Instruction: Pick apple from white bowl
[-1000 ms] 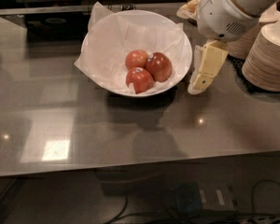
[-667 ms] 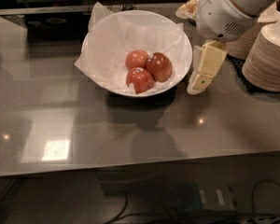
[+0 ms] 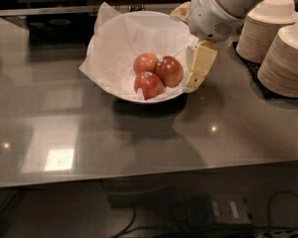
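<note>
In the camera view, the thing for you to note is the gripper [image 3: 194,78]: a second ago it hung clear of the white bowl [image 3: 134,98], off its right side with bare counter [image 3: 139,152] showing between them. It has since come in leftward and now sits against the bowl's right rim, just beside the fruit. The bowl and the three apples have not shifted, so I judge this to be the approach closing in, with the reach over the rim and down still to do. The gripper is open. It carries nothing, since all three apples lie in the bowl.

The apple [image 3: 170,71] you want is the darkest, glossy deep red. It sits on the right of the cluster, nearest the gripper, touching both neighbours: the paler orange-pink apple [image 3: 145,62] behind and to its left, and the lighter red-orange apple [image 3: 149,85] in front. All three rest on the crinkled white paper [image 3: 109,43] lining the bowl, and the paper stands up past the rim at the back left.

To the right, well apart from the bowl, stand stacked beige paper bowls [image 3: 288,58], with nothing visible in the top ones
</note>
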